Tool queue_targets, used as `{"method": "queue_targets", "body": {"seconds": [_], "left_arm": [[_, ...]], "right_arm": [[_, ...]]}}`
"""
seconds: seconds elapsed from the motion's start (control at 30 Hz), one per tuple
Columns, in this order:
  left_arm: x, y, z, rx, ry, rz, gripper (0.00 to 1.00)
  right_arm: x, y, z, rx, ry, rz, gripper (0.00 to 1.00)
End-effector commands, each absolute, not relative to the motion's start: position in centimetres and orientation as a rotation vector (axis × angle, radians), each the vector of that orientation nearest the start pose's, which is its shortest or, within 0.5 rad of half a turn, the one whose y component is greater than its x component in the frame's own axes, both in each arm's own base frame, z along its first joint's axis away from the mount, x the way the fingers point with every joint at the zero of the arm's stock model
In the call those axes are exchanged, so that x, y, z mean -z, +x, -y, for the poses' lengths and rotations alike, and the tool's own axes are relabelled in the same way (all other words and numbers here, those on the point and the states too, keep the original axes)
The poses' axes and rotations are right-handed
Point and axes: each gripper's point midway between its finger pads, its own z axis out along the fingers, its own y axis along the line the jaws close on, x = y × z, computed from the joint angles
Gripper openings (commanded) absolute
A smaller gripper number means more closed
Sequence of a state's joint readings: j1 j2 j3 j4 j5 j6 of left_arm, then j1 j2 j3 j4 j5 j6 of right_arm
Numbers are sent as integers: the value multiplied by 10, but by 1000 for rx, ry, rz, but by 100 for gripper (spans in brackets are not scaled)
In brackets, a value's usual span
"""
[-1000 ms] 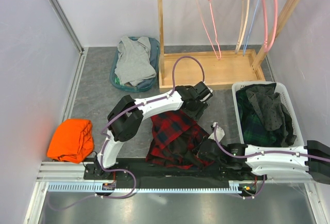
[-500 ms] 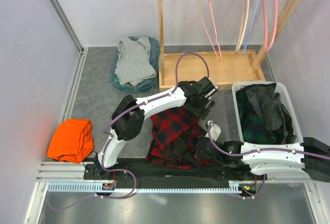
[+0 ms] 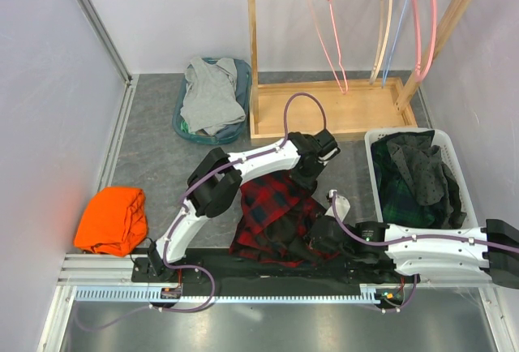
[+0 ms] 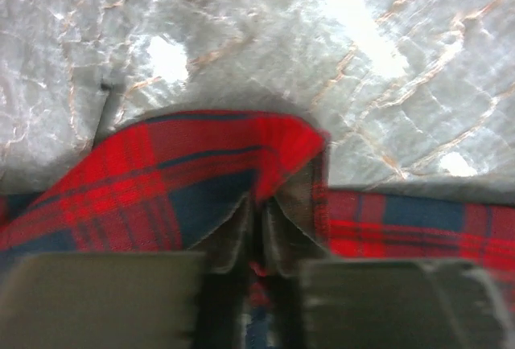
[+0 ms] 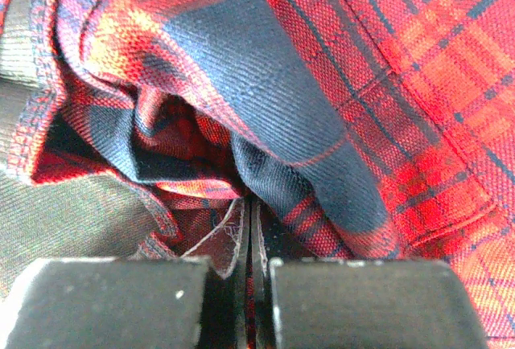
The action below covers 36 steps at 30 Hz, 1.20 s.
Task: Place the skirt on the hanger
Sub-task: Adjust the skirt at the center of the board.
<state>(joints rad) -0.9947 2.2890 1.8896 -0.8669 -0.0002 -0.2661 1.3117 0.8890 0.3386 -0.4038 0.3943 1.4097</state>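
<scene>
The skirt [image 3: 272, 214], red and dark-blue plaid, lies crumpled on the grey floor between the two arms. My left gripper [image 3: 304, 175] is shut on its far upper edge; the left wrist view shows the jaws pressed together on a fold of the skirt [image 4: 209, 164]. My right gripper [image 3: 318, 237] is shut on the near right part, and plaid cloth of the skirt [image 5: 338, 67] fills the right wrist view above the closed jaws. Several hangers hang from the wooden rack at the back, the nearest a pink hanger [image 3: 328, 32].
A wooden rack base [image 3: 340, 109] stands at the back centre. A white basket [image 3: 371, 165] of dark clothes is at the right, a blue basket [image 3: 240, 100] with grey cloth at the back left, and an orange garment [image 3: 113, 218] lies at the left.
The left gripper was open half a second ago and has dropped slightly toward me and shut on the skirt's far edge. The right gripper stayed shut on the skirt.
</scene>
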Motion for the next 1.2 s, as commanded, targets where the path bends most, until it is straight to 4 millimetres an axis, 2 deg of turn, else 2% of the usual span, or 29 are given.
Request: {"method": "queue_targets", "body": {"seconds": [0.0, 0.03, 0.07, 0.13, 0.17, 0.23, 0.27, 0.33, 0.37, 0.47, 0.5, 0.57, 0.6, 0.63, 0.67, 0.7, 0.73, 0.77, 0.8, 0.83, 0.87, 0.9, 0.93, 0.97, 1.0, 1.03, 1.13, 1.17], "left_arm": [[-34, 267, 404, 193, 985, -2649, 2], [-38, 272, 399, 152, 968, -2630, 2], [-54, 276, 398, 165, 937, -2605, 2], [-74, 283, 395, 171, 902, -2568, 2], [-102, 287, 395, 209, 874, -2515, 2], [-136, 296, 393, 244, 839, -2452, 2], [-166, 298, 391, 282, 816, -2398, 2], [-204, 301, 386, 324, 782, -2325, 2], [-234, 300, 381, 359, 758, -2269, 2], [-278, 299, 369, 380, 734, -2185, 2], [-299, 299, 362, 387, 711, -2143, 2], [-319, 298, 349, 366, 693, -2104, 2], [-336, 297, 338, 349, 671, -2067, 2], [-344, 296, 331, 333, 653, -2055, 2], [-351, 296, 324, 319, 635, -2041, 2], [-355, 296, 312, 274, 609, -2035, 2], [-368, 293, 300, 266, 577, -2011, 2], [-373, 292, 289, 244, 550, -2001, 2], [-369, 294, 275, 177, 509, -2009, 2], [-379, 288, 259, 169, 469, -1988, 2], [-378, 286, 250, 147, 446, -1990, 2], [-364, 286, 237, 94, 407, -2018, 2], [-362, 282, 229, 90, 385, -2021, 2], [-367, 277, 217, 101, 353, -2010, 2], [-358, 276, 209, 83, 321, -2028, 2], [-360, 275, 203, 84, 300, -2023, 2], [-375, 271, 188, 89, 239, -1987, 2], [-386, 270, 181, 93, 213, -1963, 2]], "right_arm": [[-16, 80, -203, -604, 297, -2599, 0], [-12, 79, -201, -590, 304, -2607, 0], [-9, 78, -199, -581, 310, -2612, 0], [-3, 78, -192, -541, 308, -2615, 0], [-1, 81, -189, -516, 312, -2602, 0], [1, 85, -184, -475, 311, -2583, 0], [0, 90, -183, -460, 323, -2558, 0], [1, 94, -180, -431, 343, -2539, 0], [-1, 99, -180, -423, 356, -2514, 0], [-4, 110, -181, -406, 397, -2454, 0], [-7, 113, -182, -402, 397, -2440, 0], [-12, 122, -184, -377, 393, -2413, 1], [-14, 128, -185, -366, 391, -2396, 2], [-11, 135, -179, -302, 365, -2400, 3], [-15, 142, -183, -300, 368, -2395, 3], [-16, 146, -188, -308, 362, -2404, 3], [-12, 156, -182, -255, 344, -2414, 3], [-16, 165, -187, -264, 345, -2410, 3], [-19, 172, -191, -274, 347, -2405, 3], [-17, 179, -189, -251, 359, -2408, 3], [-28, 189, -199, -271, 325, -2389, 3], [-32, 193, -201, -270, 313, -2381, 3], [-37, 199, -204, -265, 304, -2365, 4], [-50, 206, -212, -283, 279, -2345, 1], [-58, 209, -214, -288, 269, -2332, 0], [-71, 215, -214, -292, 273, -2298, 0], [-120, 225, -216, -318, 253, -2221, 0], [-142, 229, -213, -308, 255, -2188, 0]]}}
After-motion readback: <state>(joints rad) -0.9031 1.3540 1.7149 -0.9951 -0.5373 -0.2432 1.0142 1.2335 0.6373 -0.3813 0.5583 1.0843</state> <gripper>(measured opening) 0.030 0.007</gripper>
